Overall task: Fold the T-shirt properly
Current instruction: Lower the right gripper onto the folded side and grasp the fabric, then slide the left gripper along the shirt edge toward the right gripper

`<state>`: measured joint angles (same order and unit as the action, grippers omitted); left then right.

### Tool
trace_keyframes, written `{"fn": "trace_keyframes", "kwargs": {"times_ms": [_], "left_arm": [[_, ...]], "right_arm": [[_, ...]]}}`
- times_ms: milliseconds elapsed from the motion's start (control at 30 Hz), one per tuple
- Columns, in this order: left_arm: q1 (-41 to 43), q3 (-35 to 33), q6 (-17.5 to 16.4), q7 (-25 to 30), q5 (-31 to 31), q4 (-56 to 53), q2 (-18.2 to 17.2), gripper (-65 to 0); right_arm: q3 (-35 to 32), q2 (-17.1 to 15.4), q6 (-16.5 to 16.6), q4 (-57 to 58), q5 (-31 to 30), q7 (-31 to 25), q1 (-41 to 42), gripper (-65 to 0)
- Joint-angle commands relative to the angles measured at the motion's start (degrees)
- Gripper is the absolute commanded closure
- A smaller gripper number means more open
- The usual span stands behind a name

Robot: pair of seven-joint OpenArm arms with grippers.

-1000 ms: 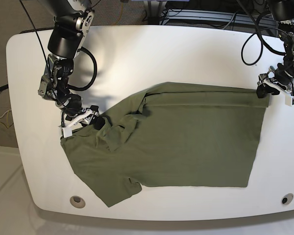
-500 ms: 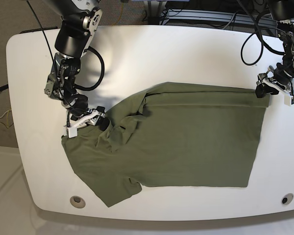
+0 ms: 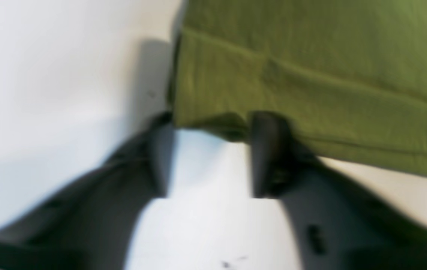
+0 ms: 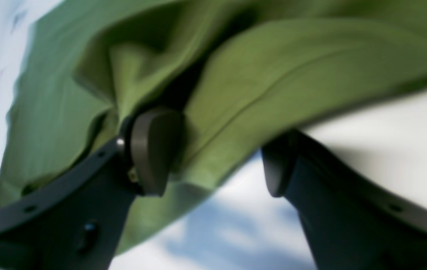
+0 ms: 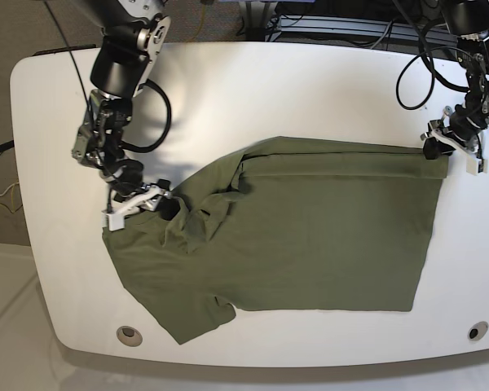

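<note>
Left gripper narrowed at T-shirt corner, right gripper shifted slightly

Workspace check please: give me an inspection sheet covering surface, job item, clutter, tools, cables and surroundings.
Surface: white table with rounded corners; a round insert near each front corner and a red mark at its edge on the base view's right.
Job's things: olive T-shirt, one long edge folded over, the sleeve end bunched and wrinkled.
Clutter: nothing seen.
Grippers: left tool straddles the shirt's corner, a gap showing between its fingers. Right tool stands open, one finger pressed into the bunched cloth, the other over bare table.
Cables: black cables loop along both arms, above the table.
Surroundings: grey floor; dark equipment and an orange cable behind the table's far edge.
</note>
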<state>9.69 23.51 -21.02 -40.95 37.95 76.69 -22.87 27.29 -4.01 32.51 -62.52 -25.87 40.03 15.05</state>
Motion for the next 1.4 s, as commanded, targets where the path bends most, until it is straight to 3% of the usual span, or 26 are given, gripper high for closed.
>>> {"fn": "trace_keyframes", "kwargs": {"times_ms": [0, 200, 400, 733, 800, 1067, 1133, 1367], "left_arm": [[-1.3, 0.3, -0.2, 0.7, 0.6, 0.5, -1.1, -11.2], [-1.7, 0.0, 0.0, 1.3, 0.7, 0.8, -1.5, -22.8], [-1.6, 0.1, 0.0, 2.0, 0.8, 1.0, -1.5, -25.4], [-3.6, 0.3, -0.1, 2.8, 1.4, 0.5, -1.0, -35.0], [-6.7, 0.3, 0.1, 1.2, 2.6, -0.7, -1.1, -39.2], [-10.5, 0.2, 0.1, 0.3, 4.3, -3.1, -0.9, -39.3], [-10.6, 0.1, -0.1, -0.3, 5.5, -4.2, -1.1, -38.1], [-10.6, 0.2, -0.1, 0.0, 5.0, -3.3, -1.2, -35.1]], "right_arm": [[-0.1, -1.0, 0.6, -0.1, -1.1, -1.1, 1.4, -36.2], [0.0, -0.6, 1.1, -0.5, -0.6, -0.4, 1.2, -36.0], [0.0, -0.1, 1.3, -1.0, -0.7, -0.1, 1.1, -34.4], [-0.2, 0.5, 1.0, -1.0, -0.5, 0.0, 0.7, -23.5], [-0.1, 0.3, 1.2, -1.3, -0.2, 0.2, 0.4, -23.2], [-0.1, 0.4, 1.3, -2.4, 0.0, 0.7, 0.2, -28.8], [-0.2, 0.2, 1.3, -2.1, -0.2, 1.8, 0.1, -34.0], [-0.5, 0.0, 1.3, -2.7, 0.0, 2.4, 0.1, -38.5]]}}
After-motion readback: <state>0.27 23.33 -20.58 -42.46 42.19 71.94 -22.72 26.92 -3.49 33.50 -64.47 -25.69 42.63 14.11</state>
